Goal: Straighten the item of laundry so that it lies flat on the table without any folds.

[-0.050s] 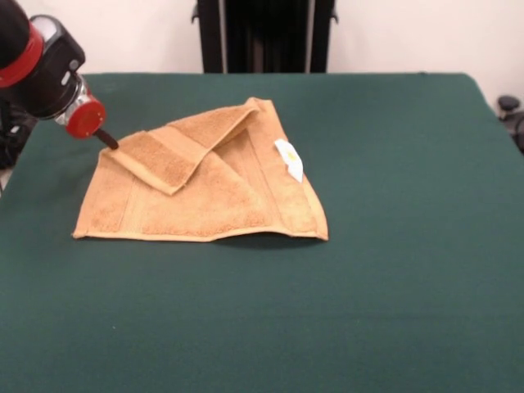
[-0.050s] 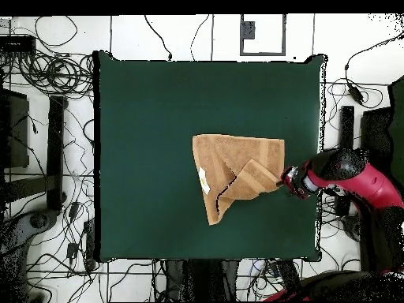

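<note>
While the towel is lying folded, these lines are taking stock of it.

Towel: one tan-orange towel (image 1: pixel 205 192) is resting near the middle of the green table (image 1: pixel 393 311), bunched into a rough triangle and not flat.

Folds: one corner flap (image 1: pixel 160 160) is lying doubled back over the body, and a second edge is folding over at the far point, probably because that corner was dragged inward.

Tag: one white care tag (image 1: pixel 288 160) is showing on the slanting side edge.

Gripper: the single gripper (image 1: pixel 108 139) is reaching down to the corner where the flap begins, likely so it can catch that flap and draw it outward.

Fingers: only one dark tip is showing at the cloth; I cannot tell whether they are spread or pinching the fabric.

Count: one towel, one tag, one arm (image 2: pixel 355 177).
</note>
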